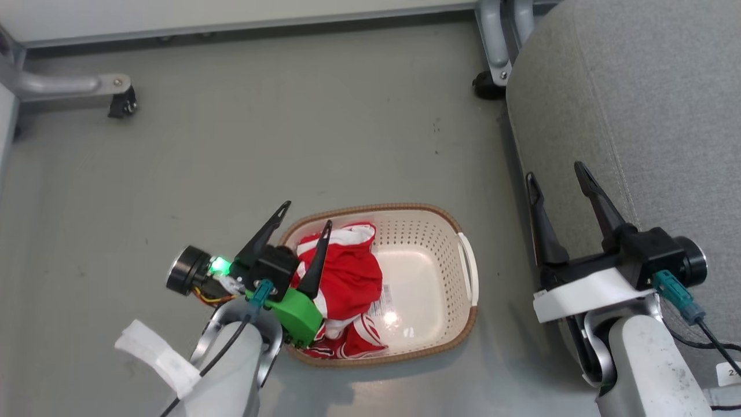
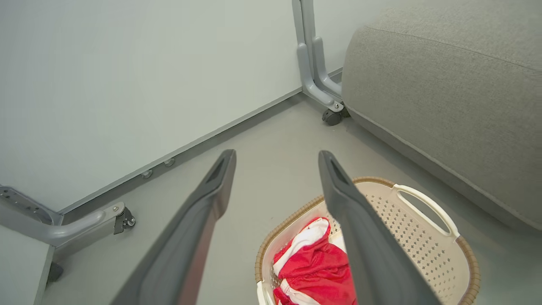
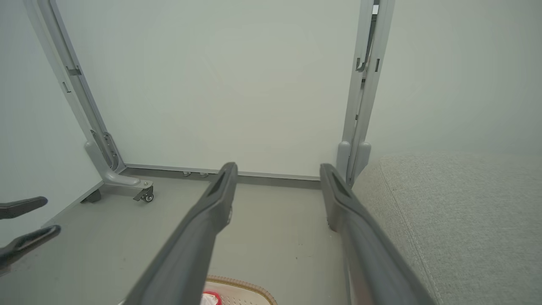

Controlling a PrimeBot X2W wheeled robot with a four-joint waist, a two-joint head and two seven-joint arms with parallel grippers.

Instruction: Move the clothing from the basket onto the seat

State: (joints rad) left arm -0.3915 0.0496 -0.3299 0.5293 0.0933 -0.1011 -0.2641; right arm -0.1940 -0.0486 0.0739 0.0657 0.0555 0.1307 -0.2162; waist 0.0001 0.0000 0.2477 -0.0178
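Part of the clothing (image 1: pixel 347 278) hidden behind the left claw (image 1: pixel 307 213); the seat (image 1: pixel 637 104) cropped at right edge; label (image 1: pixel 385 301) in the basket (image 1: pixel 429 234) illegible.

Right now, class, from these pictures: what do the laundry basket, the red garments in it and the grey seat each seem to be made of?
Laundry basket: probably moulded cream plastic, glossy; the floor glints, the walls have holes. Its brown rim looks woven, perhaps imitation.
Red garments: soft fabric; it crumples in folds.
Grey seat: matt textile upholstery; grainy weave, stitched seam.

bright even light, glare spot inside the basket (image 1: pixel 469 278), blurred near fingers (image 2: pixel 186 237).
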